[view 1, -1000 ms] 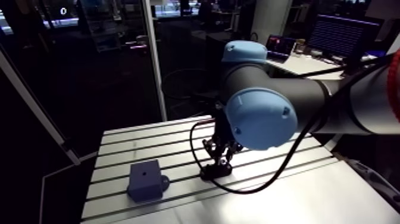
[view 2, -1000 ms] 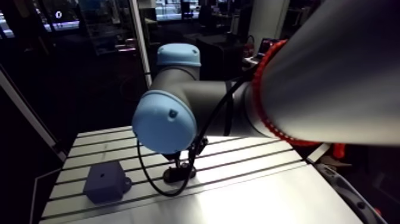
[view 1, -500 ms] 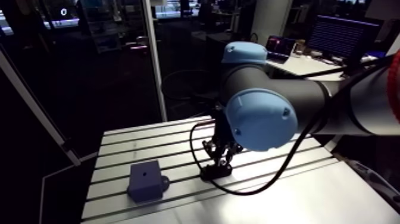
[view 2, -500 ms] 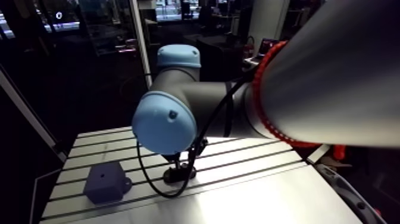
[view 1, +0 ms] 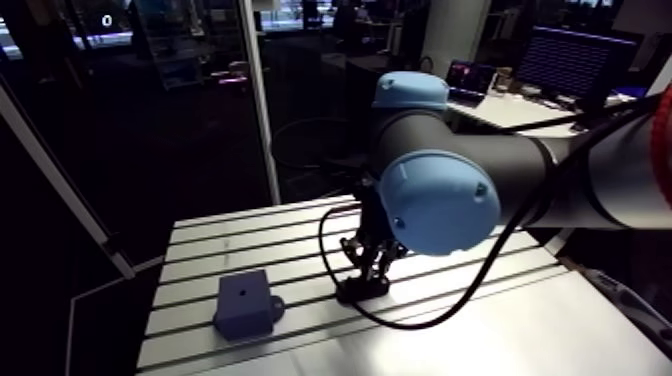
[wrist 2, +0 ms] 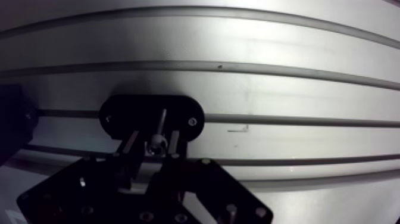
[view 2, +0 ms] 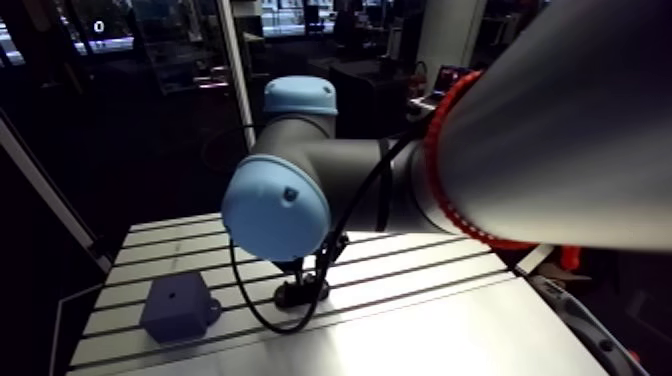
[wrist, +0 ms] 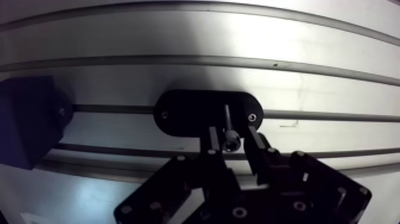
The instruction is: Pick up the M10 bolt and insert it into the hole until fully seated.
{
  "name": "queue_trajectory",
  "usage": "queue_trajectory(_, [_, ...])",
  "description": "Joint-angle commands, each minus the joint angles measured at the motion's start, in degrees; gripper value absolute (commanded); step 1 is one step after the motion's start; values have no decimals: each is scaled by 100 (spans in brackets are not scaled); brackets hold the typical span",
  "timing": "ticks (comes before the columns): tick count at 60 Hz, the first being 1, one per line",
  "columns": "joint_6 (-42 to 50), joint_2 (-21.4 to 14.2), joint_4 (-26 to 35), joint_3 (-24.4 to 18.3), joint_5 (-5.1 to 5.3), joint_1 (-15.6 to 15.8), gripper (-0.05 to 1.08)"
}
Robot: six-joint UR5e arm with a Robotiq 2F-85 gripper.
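In the arm view, the slotted table [view 1: 250,230] runs across the scene with the arm reaching down over its middle. The gripper [view 1: 368,272] hangs low, right above a small black holder [view 1: 362,290] that sits on the table. To the left and a little nearer lies a blue block [view 1: 245,303] with a small hole in its top face, well apart from the gripper. From here the gripper is too dark and small to judge.

In the wrist view, the holder shows as a black oval plate lying along one of the table's slots, with a screw near each end. The M10 bolt [wrist: 228,128] rises from the plate's middle, its shank slim and bright and its socket head towards the gripper. The two fingers [wrist: 214,143] stand one on each side of that head, spread, with a thin gap showing on either side, so they are not clamped on it. The blue block sits off to the left of the holder, with a clear gap between them.
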Motion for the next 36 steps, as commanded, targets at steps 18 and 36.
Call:
queue_trajectory(18, [0,7,15,-23,5,6,70])
queue_trajectory(36, [0,16,8,-15,-4,6,70])
